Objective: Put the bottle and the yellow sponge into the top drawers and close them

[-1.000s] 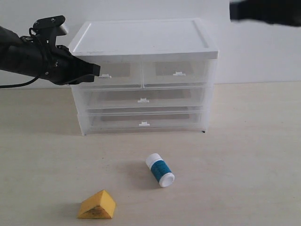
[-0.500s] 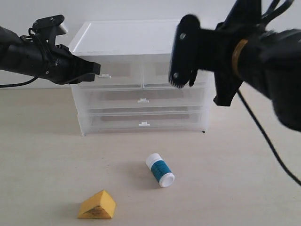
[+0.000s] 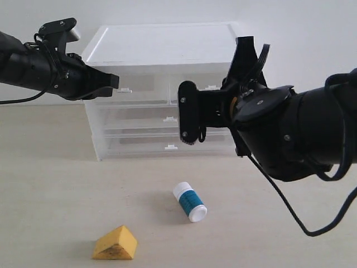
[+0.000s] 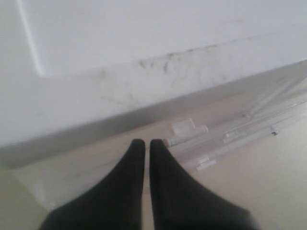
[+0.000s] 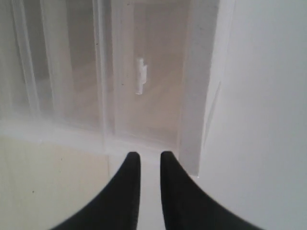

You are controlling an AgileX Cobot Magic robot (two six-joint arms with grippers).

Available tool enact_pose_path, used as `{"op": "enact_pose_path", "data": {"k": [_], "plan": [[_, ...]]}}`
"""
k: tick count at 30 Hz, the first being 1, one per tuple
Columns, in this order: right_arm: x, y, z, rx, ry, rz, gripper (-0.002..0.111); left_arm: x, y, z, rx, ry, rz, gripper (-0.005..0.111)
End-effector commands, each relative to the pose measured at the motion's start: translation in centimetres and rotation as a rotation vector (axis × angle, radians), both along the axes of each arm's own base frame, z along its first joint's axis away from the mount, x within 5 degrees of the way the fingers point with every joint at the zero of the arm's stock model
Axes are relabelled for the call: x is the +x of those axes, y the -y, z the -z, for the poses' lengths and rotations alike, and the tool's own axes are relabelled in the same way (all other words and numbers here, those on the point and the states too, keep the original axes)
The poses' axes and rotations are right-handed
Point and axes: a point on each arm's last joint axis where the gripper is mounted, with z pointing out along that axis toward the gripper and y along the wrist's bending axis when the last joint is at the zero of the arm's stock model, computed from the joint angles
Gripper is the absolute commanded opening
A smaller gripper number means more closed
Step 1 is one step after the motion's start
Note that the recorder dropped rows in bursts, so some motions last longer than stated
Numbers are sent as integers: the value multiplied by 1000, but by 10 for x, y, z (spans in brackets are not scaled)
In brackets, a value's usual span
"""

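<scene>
The bottle (image 3: pixel 189 202) lies on its side on the table, white with a teal band. The yellow sponge (image 3: pixel 115 243) rests near the table's front edge. Both top drawers are closed in the cabinet (image 3: pixel 167 44). My left gripper (image 3: pixel 114 82) (image 4: pixel 144 143) is shut and empty, its tips just beside the top left drawer's handle tab (image 3: pixel 125 89) (image 4: pixel 183 127). My right gripper (image 3: pixel 187 114) (image 5: pixel 149 154) hangs in front of the cabinet's right half, fingers nearly together with nothing between them. It faces a translucent drawer front with a white tab (image 5: pixel 140 76). The top right drawer's handle (image 3: pixel 211 87) shows just above the arm.
Two full-width drawers (image 3: pixel 170 119) sit below the top pair, both closed. The bulky right arm (image 3: pixel 290 134) hides the cabinet's right side. A white wall stands behind the cabinet. Bare tabletop (image 3: pixel 56 184) surrounds the bottle and sponge.
The right arm has swung in from the upper right and come down and left in front of the cabinet. The left arm, the bottle and the sponge have not moved.
</scene>
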Motion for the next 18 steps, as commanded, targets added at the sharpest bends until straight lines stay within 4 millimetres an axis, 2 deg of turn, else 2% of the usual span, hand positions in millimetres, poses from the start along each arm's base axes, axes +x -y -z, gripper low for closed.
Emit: {"op": "enact_pose_path", "data": {"k": [1,2,3,4,10,18], "plan": [[1,-4,-4,81,-4,-8,22,0,2,-1,-8,2,5,4],[1,-4,-4,115,-8,0,34,0,2,-1,-8,2,5,4],[1,-6,-3,134,-18,-7,41,0,2,-1,-8,2,5,4],[1,-6,-3,141,-19,-6,43,0,2,-1,-8,2,5,4],[4,-8,7,178,-37,27,43,0,1,-1,-7,3,3,4],[3,-5,4,236,2,94,43,1,1,-2,-6,5,0,4]]}}
